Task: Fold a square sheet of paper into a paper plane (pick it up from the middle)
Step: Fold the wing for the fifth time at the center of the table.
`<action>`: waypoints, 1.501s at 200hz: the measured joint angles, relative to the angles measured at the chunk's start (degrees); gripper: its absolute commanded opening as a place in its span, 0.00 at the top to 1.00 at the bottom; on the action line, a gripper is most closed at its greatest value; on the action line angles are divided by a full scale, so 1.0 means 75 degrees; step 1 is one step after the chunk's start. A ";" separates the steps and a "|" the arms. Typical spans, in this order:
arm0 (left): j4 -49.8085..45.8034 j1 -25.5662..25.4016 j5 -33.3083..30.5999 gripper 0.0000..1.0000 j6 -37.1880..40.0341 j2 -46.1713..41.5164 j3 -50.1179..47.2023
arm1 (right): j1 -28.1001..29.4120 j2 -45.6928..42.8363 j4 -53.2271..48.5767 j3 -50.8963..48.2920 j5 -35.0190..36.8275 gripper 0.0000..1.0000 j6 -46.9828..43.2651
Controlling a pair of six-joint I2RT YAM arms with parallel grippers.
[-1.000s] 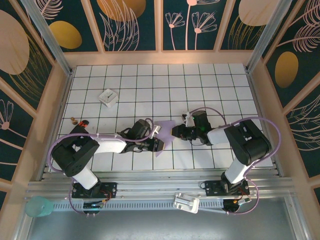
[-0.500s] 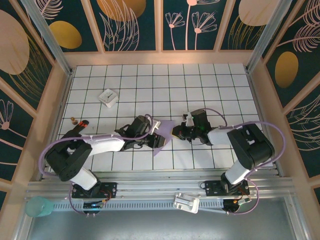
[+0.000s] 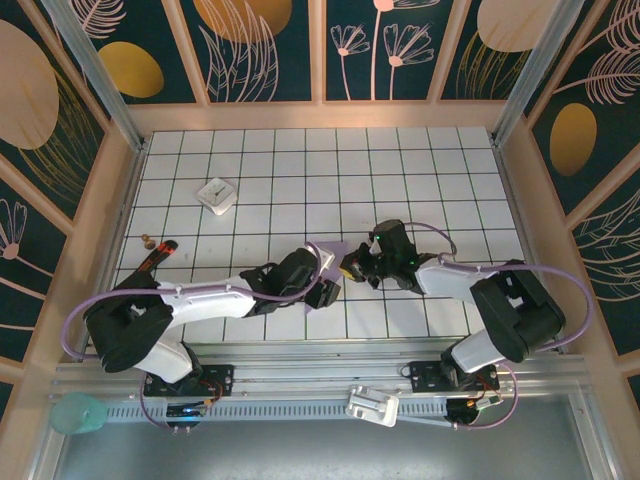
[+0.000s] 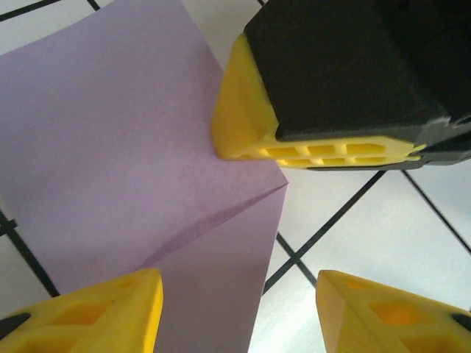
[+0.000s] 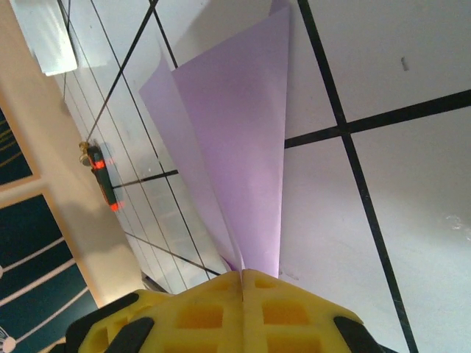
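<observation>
The square sheet of paper (image 3: 330,250), partly creased, lies on the worktop (image 3: 420,160), central and towards the near edge. One tip is pinched by the closed right fingers (image 5: 199,312), while the left fingers (image 4: 110,312) stand apart just above it, holding nothing. It looks thin, light and floppy, quick to crease or slip, so I would take hold gently along a folded edge.
</observation>
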 measured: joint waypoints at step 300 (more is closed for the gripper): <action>-0.0717 -0.0498 -0.1932 0.76 0.0219 0.1107 0.0743 | 0.0000 -0.0020 -0.0003 0.0041 0.0052 1.00 0.0510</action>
